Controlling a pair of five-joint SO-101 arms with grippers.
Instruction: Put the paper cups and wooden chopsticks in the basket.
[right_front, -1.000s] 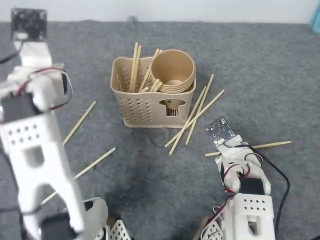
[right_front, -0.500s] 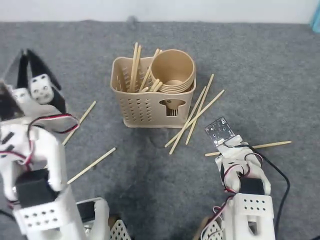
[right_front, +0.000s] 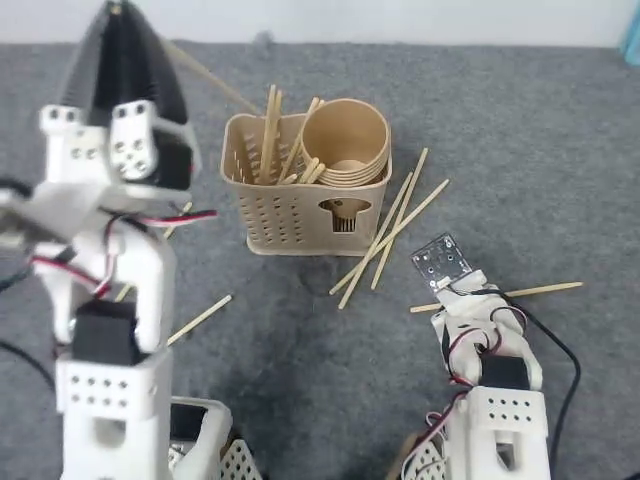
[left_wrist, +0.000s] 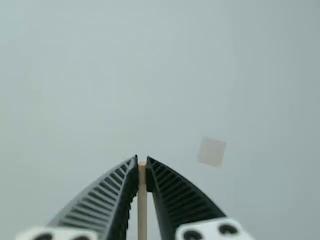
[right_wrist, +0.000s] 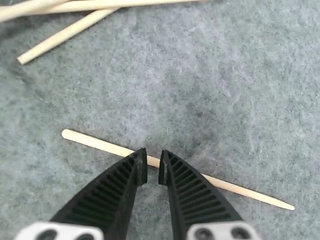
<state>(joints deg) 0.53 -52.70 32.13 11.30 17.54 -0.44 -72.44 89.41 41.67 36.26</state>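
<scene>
A tan basket (right_front: 290, 215) stands mid-table with stacked paper cups (right_front: 345, 140) and several wooden chopsticks (right_front: 268, 130) inside. My left gripper (right_front: 118, 8) is raised high, left of the basket, shut on one chopstick (right_front: 215, 78) that slants toward the basket's rim. In the left wrist view that chopstick (left_wrist: 142, 200) is pinched between the fingers of the left gripper (left_wrist: 142, 162). My right gripper (right_wrist: 152, 167) is shut, low over a chopstick (right_wrist: 100, 144) lying on the carpet, and grips nothing.
Three loose chopsticks (right_front: 395, 230) lie fanned to the right of the basket, and one (right_front: 545, 290) lies beside the right arm. Another chopstick (right_front: 200, 318) lies on the grey carpet to the left, near the left arm's base.
The left arm has lifted and swung right toward the basket with the chopstick in its gripper. The right arm has stayed still.
</scene>
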